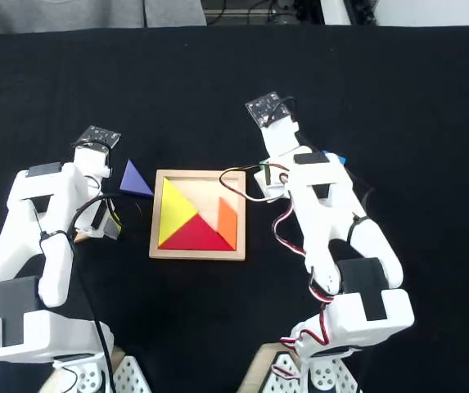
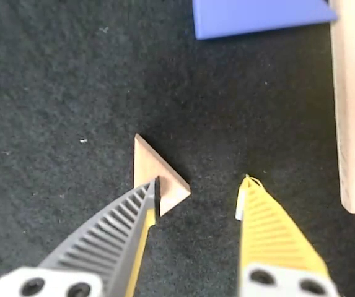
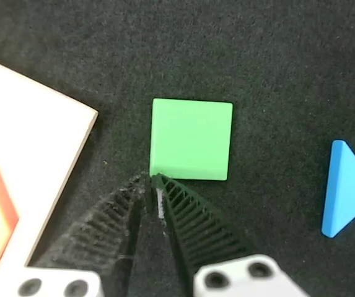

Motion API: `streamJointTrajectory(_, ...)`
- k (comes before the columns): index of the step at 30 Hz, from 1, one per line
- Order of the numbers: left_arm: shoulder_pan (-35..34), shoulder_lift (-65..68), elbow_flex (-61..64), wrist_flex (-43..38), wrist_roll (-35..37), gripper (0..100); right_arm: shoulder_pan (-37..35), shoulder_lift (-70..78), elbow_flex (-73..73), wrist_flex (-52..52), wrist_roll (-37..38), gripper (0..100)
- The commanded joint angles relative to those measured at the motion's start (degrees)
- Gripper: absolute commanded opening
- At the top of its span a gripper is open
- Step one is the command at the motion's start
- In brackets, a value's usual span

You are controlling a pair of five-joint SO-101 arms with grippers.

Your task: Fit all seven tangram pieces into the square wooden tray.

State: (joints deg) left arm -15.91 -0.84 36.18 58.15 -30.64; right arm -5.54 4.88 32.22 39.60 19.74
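Square wooden tray lies at the centre of the black worktop, between the two arms. Three pieces are seated in it: a yellow triangle on the left side, a red triangle along the lower edge, and an orange piece against the right wall. The upper part of the tray shows bare wood.

Four pieces lie loose on the worktop. A violet triangle sits just beside the tray's upper left corner. A small tan triangle lies flat near the tray's left wall. A green square lies near the tray's right side, and a blue triangle lies beyond it, apart from it.

Left tool hangs low over the cloth with its jaws spread wide; the grey finger meets the edge of the tan triangle, the yellow finger stands clear of it.

Right tool has its jaws closed together with nothing between them, the tips at one corner of the green square.
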Motion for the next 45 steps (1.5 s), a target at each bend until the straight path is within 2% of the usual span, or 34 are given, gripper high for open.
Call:
streamJointTrajectory(1,-1.8,-0.62,-2.59,-0.97,-2.2,22,0.7,-0.31,-0.13,-1.05,0.44,1.1)
streamJointTrajectory(13,-2.77,0.44,-2.15,-1.41,-2.55,22,0.7,-0.31,-0.13,-1.05,0.44,1.1)
streamJointTrajectory(19,-1.54,7.74,-3.82,-1.05,-2.55,22,0.7,-0.31,-0.13,-1.05,0.44,1.1)
streamJointTrajectory(23,-1.8,9.23,-7.16,1.49,-2.55,22,0.7,-0.31,-0.13,-1.05,0.44,1.1)
streamJointTrajectory(31,-1.89,10.11,-7.43,1.41,-3.69,22,0.7,-0.31,-0.13,-1.05,0.44,1.1)
streamJointTrajectory(36,-2.86,0.35,-9.27,3.6,-0.35,22,0.7,-0.31,-0.13,-1.05,1.67,1.1)
streamJointTrajectory(40,0.92,-10.37,-6.29,8.0,-2.55,22,0.7,-0.31,-0.13,-1.05,3.16,1.1)
streamJointTrajectory(45,4.44,-11.34,-0.84,7.82,-4.04,22,0.7,-0.31,-0.13,-1.05,3.16,1.1)
